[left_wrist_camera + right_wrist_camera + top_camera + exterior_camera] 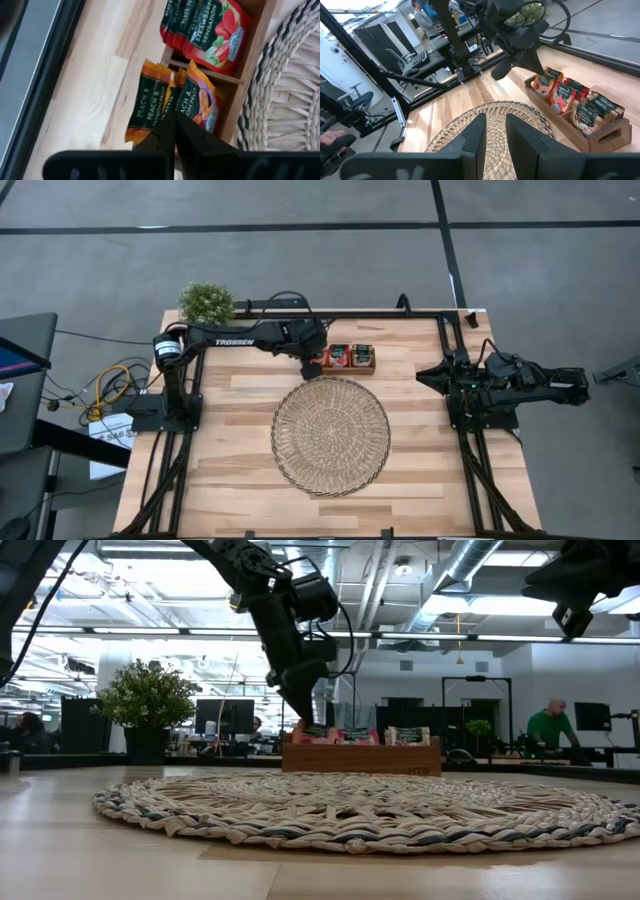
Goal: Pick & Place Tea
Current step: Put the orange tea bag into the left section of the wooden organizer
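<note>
Fingers [172, 135] of the left gripper [312, 367] are pinched tight together right on the edge of an orange peach tea sachet [199, 102], so it looks clamped on that one at the left end of the wooden tray [350, 367]. Next to it in the same compartment sit a couple more orange sachets [147, 100], and the next compartment over holds the red strawberry ones [215, 30]. All the tea I can see is in or at that tray, which sits on the far side of the worktop [250, 405], just beyond the round woven mat [331, 436]. Nothing is on the mat.

The right gripper [492, 135] is parked off at the right side of the worktop, fingers a little apart and holding nothing, just looking across at the tray.

My read: this is the pick step, with the sachet grabbed but not yet lifted clear. The next move probably calls for a straight pull up so the neighbouring sachets don't drag out with it, then a swing toward the near side to drop it on the mat.
</note>
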{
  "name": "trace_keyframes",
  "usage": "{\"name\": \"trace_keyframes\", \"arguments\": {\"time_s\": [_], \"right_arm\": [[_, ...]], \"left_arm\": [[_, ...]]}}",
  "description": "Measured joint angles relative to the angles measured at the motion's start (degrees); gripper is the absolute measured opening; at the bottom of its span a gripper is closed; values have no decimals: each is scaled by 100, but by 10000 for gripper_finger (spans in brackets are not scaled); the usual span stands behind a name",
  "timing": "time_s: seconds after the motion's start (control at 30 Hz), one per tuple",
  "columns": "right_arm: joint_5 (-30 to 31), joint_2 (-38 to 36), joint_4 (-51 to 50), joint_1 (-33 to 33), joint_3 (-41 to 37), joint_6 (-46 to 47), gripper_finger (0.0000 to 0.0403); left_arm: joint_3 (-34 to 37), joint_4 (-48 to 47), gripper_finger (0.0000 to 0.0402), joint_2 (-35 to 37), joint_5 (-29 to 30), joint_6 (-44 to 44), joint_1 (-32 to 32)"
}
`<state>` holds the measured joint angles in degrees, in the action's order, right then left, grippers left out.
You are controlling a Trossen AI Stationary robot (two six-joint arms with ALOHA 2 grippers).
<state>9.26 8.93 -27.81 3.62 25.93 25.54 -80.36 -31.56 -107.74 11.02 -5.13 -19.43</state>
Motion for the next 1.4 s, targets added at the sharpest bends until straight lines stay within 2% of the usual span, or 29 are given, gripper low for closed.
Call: {"name": "trace_keyframes", "arguments": {"time_s": [0.27,0.47,0.7,1.4], "right_arm": [[-2,-1,1,0,0,0,65],[-3,-1,1,1,0,0,65],[-2,0,2,0,0,-2,65],[-2,0,4,0,0,-2,65]], "left_arm": [[66,323,0,27,265,126,58],[66,104,0,59,300,370,91],[66,-196,0,59,931,605,265],[66,-338,0,61,883,435,340]]}}
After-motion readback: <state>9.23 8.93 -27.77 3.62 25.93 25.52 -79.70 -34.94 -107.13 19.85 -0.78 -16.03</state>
